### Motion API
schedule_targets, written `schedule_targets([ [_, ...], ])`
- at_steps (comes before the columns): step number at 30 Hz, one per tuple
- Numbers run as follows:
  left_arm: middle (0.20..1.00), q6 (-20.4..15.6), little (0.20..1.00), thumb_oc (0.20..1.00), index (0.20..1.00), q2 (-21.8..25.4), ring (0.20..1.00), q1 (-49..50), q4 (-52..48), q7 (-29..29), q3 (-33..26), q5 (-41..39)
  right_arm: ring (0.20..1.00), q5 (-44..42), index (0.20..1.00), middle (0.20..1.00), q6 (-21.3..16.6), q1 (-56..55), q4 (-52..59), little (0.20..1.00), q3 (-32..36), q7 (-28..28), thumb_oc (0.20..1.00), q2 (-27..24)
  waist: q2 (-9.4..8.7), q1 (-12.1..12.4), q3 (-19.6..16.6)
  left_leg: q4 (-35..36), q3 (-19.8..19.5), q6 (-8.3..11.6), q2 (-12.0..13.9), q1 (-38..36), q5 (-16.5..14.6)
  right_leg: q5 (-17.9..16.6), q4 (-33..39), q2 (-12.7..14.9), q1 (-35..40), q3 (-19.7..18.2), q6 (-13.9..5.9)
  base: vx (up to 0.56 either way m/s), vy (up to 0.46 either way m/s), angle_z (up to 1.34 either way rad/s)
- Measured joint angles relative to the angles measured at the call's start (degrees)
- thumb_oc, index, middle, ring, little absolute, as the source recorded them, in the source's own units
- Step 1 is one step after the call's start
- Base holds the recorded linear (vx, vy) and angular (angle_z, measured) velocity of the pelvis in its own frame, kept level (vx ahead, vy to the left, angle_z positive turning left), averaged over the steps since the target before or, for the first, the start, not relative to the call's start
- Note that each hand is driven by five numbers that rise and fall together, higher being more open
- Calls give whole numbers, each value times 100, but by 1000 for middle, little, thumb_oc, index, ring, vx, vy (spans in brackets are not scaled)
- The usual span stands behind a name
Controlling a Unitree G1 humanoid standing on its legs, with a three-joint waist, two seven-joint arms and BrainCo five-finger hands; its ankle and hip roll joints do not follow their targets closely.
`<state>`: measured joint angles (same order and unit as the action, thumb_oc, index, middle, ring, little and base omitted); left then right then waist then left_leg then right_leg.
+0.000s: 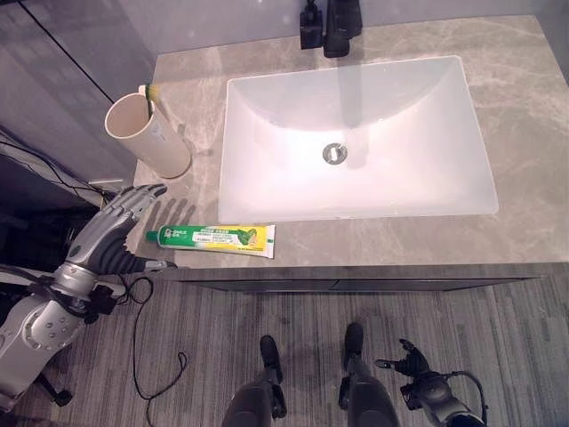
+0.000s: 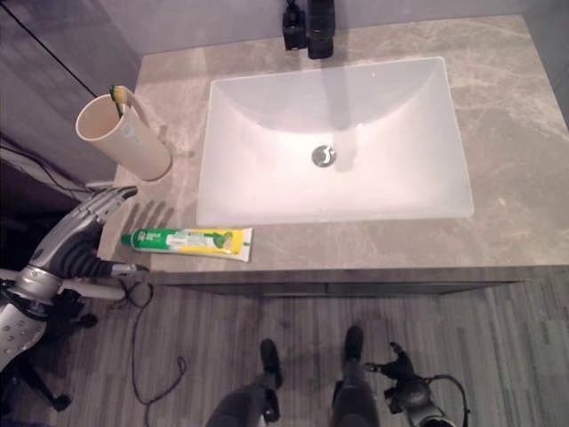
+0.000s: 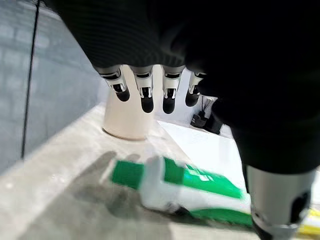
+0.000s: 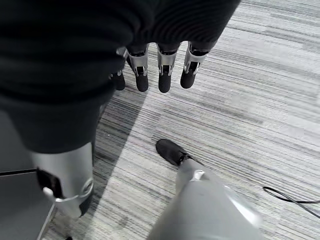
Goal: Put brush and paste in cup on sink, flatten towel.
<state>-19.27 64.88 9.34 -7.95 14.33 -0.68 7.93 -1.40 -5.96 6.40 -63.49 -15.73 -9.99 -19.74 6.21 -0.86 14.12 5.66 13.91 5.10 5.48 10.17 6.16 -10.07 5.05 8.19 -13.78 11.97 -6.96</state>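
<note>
Over at the far left of the counter (image 1: 533, 133), the left hand (image 1: 111, 233) hangs at the counter's front corner, its fingers (image 3: 146, 95) stretched out straight and spread, holding nothing, dark tips aimed toward the cup. Its thumb (image 3: 280, 200) juts off on its own, close above the toothpaste in the wrist view. Just beyond those fingertips there's the cup (image 1: 147, 135), a cream tumbler standing on the grey stone at the left end, a little apart from the basin's left edge. In it, the brush (image 2: 117, 98): a yellow-green bit pokes up over the rim on the far side, the rest hidden down inside. Coming forward, the paste (image 1: 213, 237) lies flat on the front strip of the counter, a green and white tube with a yellow end, cap toward the left hand, running along just in front of the basin's near left corner and not in the cup. The hand is just beside the cap end, and whether it touches the tube I can't tell. Moving right, the white rectangular sink (image 1: 444, 187) takes the middle of the counter, nothing in it but the metal drain (image 1: 334, 152) at its centre. Behind it, at the back edge, the dark faucet (image 1: 331, 27). Far right and low, well away from the counter, the right hand (image 1: 411, 360) hangs over the striped floor (image 4: 270, 75), fingers (image 4: 164, 75) loosely straight, thumb apart, holding nothing.
</note>
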Motion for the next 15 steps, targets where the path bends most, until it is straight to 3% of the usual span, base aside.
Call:
schedule_targets([
  [15,1000,69,1000,1000,1000,-183,1000,21,9,-200,208,-9,1000,8,1000,1000,110,-7,-251,1000,-6,-104,1000,131,-228,-20,-110,1,145,41,30,55,-29,-41,0,-38,-158,-165,53,1,-9,-5],
])
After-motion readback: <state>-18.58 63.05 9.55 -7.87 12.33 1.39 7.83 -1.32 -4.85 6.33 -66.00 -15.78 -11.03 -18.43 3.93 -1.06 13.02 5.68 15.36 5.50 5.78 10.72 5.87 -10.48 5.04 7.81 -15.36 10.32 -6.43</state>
